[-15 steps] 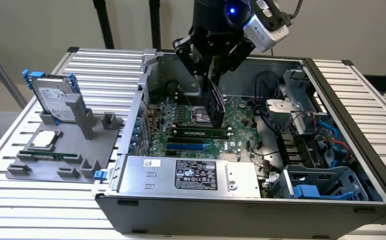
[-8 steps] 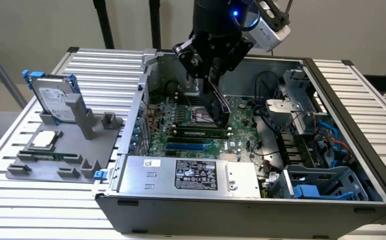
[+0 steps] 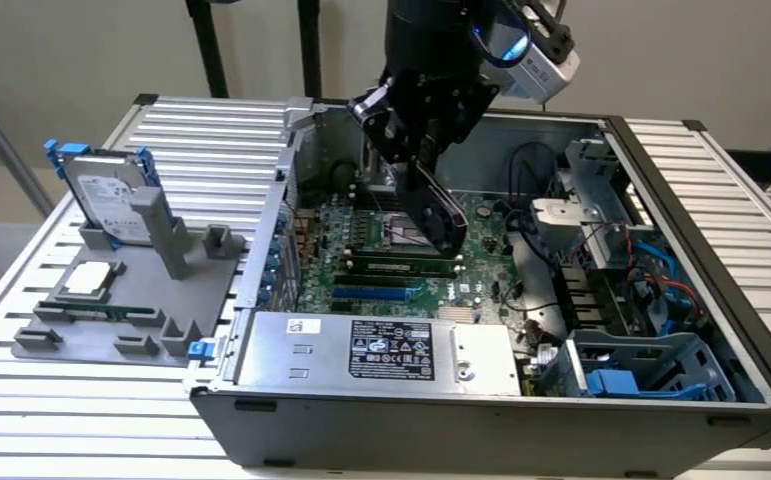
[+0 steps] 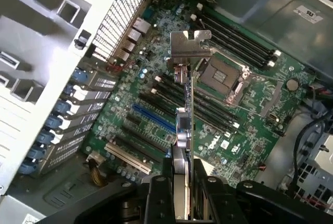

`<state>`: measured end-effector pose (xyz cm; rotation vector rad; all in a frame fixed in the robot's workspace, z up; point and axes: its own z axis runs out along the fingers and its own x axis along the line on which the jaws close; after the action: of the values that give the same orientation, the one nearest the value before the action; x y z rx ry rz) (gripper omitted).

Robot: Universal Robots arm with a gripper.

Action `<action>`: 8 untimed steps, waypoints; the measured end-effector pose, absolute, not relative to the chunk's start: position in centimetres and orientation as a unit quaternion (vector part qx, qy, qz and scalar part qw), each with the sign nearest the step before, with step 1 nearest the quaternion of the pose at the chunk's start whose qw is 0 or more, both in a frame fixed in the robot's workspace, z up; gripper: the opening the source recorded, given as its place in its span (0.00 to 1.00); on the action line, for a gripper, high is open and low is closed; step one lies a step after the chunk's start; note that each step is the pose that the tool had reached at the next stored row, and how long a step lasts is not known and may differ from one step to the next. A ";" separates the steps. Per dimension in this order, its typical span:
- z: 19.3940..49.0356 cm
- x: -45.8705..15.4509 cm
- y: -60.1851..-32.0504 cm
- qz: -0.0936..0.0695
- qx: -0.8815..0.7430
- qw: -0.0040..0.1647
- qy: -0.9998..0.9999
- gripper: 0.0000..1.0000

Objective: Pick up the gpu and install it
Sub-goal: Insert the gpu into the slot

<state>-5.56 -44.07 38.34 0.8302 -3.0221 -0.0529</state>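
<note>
While hanging over the motherboard (image 4: 244, 130) | tool (image 4: 183, 182) clamped on gpu (image 4: 183, 125) | both above the open case (image 3: 358, 425)

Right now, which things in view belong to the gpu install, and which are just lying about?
Job: gpu, clamped in the gripper; motherboard under it; open computer case.
Lying about: hard drive with blue rails and memory stick in the grey holder; power supply.
</note>
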 end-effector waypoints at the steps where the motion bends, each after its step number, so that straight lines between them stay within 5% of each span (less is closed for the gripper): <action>1: 38.3 -5.6 -44.1 -0.017 0.274 0.004 -0.962 0.00; 8: 37.9 -5.6 -44.1 -0.017 0.334 0.005 -0.942 0.00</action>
<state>-5.56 -44.07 37.90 1.0469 -2.9515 -0.0518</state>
